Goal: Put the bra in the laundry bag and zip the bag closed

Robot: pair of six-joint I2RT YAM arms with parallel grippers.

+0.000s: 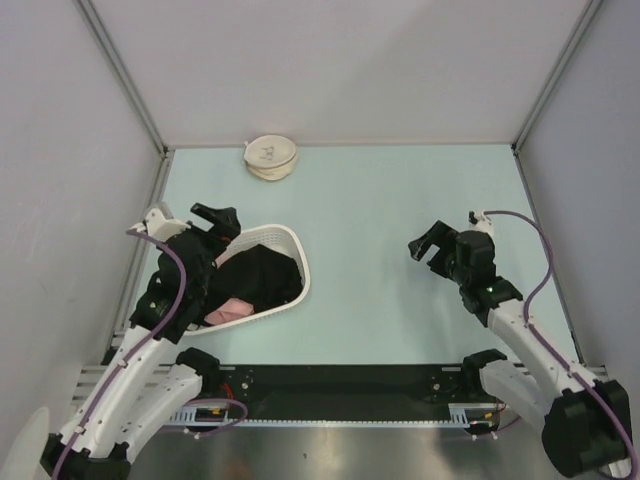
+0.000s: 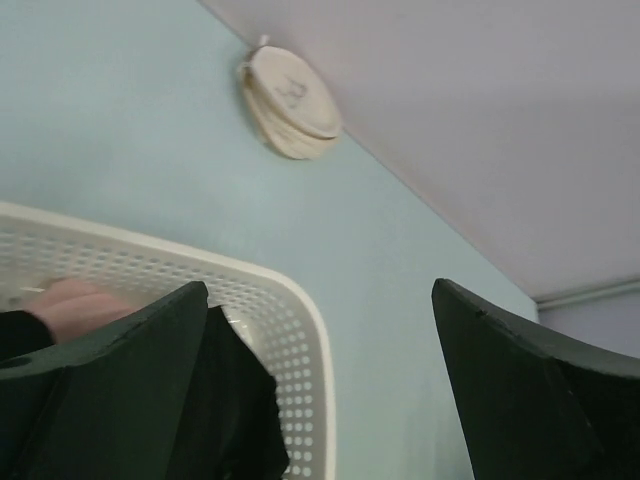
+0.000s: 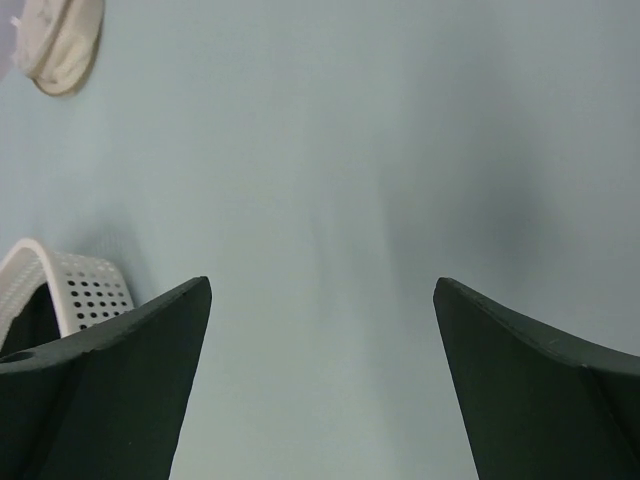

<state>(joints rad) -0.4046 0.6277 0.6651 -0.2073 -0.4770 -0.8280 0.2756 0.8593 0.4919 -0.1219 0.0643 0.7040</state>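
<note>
The laundry bag [image 1: 270,156], a round cream mesh pouch, lies shut at the far edge of the table by the back wall. It also shows in the left wrist view [image 2: 290,105] and the right wrist view [image 3: 60,40]. Black fabric [image 1: 262,275] fills the white basket; I cannot tell the bra from other dark cloth in that heap, which also shows in the left wrist view [image 2: 235,400]. My left gripper [image 1: 216,218] is open and empty above the basket's far left rim. My right gripper [image 1: 425,240] is open and empty over bare table at the right.
The white perforated basket [image 1: 300,262] stands at the near left, also showing in the left wrist view [image 2: 300,300] and the right wrist view [image 3: 85,280]. A pink garment [image 1: 228,310] lies in its near end. Grey walls close in three sides.
</note>
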